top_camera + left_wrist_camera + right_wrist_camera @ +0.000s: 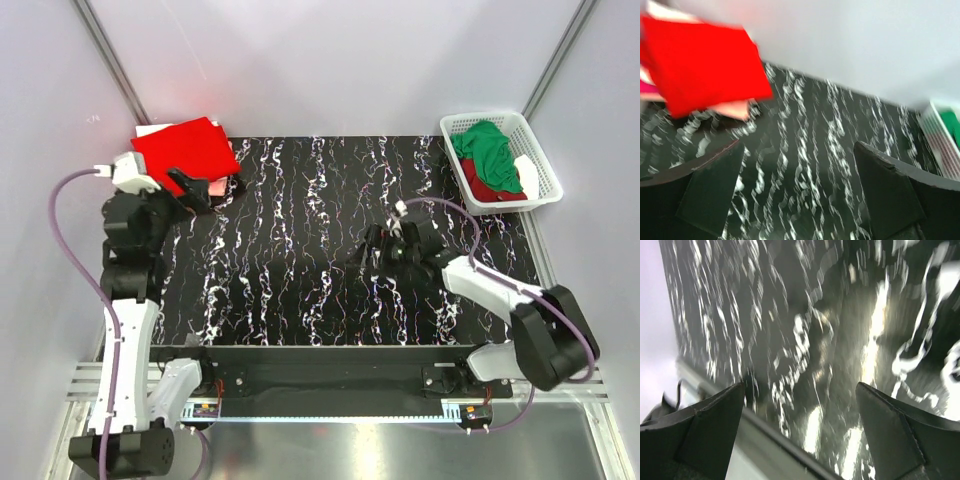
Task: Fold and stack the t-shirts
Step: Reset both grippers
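A folded bright red t-shirt (186, 148) tops a stack at the table's far left corner; a salmon pink shirt (218, 189) and a white layer (150, 130) peek out beneath it. The stack shows in the left wrist view, with the red shirt (705, 65) upper left. A green t-shirt (490, 155) and a dark red one (487, 188) lie crumpled in the white basket (545, 160). My left gripper (203, 190) is open and empty high above the table, short of the stack. My right gripper (385, 245) is open and empty over the table's middle right.
The table top (300, 250) is black with white streaks. White walls close in the back and sides. A metal rail (330, 410) runs along the near edge by the arm bases. The basket's corner shows in the left wrist view (940, 140).
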Controlling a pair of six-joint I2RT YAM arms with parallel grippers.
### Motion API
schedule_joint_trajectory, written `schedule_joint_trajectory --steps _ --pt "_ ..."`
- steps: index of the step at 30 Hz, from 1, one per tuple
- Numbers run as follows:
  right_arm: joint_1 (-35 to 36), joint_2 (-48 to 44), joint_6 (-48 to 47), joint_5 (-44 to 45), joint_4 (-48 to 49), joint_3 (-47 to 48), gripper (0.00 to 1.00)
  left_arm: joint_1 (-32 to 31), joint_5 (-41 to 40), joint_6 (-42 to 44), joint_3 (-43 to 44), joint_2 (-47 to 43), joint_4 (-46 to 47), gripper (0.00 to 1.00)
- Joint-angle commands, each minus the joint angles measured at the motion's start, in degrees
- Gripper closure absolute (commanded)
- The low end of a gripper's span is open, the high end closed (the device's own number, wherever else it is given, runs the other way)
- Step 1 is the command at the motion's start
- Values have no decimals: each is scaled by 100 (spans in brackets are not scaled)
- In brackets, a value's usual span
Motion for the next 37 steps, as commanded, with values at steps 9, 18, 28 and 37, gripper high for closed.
schedule_joint_trajectory --steps 9,18,28,37 --pt "252 -1383 -960 2424 -1518 1067 0 -209 -786 453 -751 -20 -947 1" --pt "252 -2147 -161 1897 -1080 -144 0 -209 -496 435 -1551 -389 -376 1" --pt "252 -1771 121 1527 -130 -805 0 -209 -92 541 -1323 103 -455 1" --pt "252 -1752 148 1571 -112 -857 0 -209 -30 550 -1322 139 -429 1"
